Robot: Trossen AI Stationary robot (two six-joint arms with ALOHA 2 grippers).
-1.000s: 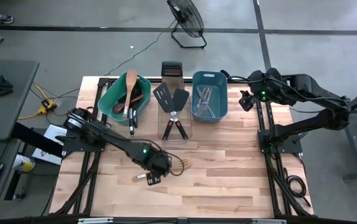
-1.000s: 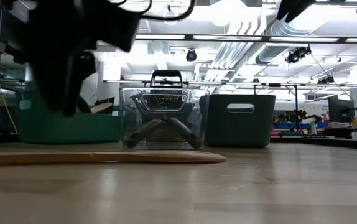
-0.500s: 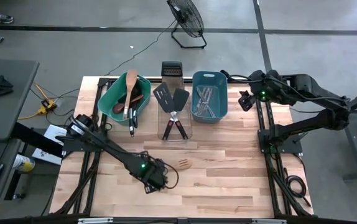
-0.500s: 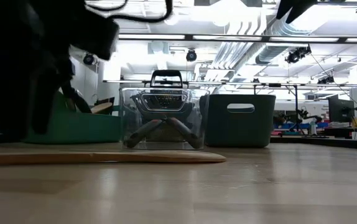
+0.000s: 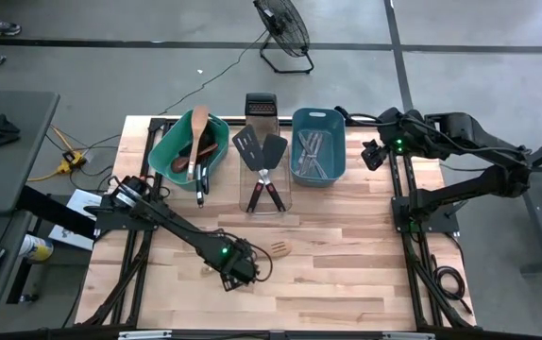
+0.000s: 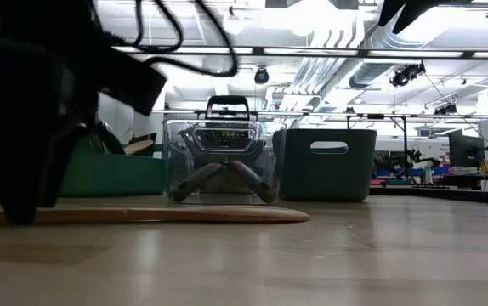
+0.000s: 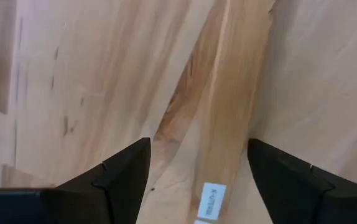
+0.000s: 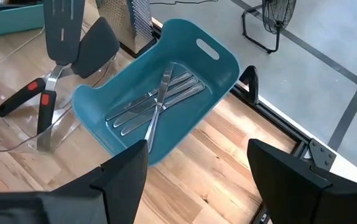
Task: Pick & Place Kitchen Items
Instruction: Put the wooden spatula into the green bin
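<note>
A brown wooden utensil lies flat on the table near its middle, its handle pointing toward the near left. My left gripper points down over that handle, low at the table. It is open, with one finger on either side of the handle and a gap showing to each. In the low view the utensil lies along the board beside the dark gripper. My right gripper waits raised at the far right, open, with nothing between its fingers.
At the far edge stand a teal tub with wooden spoons, a clear tub with black turners, and a blue tub with silver knives. A box grater stands behind them. Bare board lies toward the near and right edges.
My left gripper has moved toward the table's near edge and sunk down to the wooden utensil's handle, rolling a little about its own axis. Its fingers have stayed open. The utensil has kept still.
</note>
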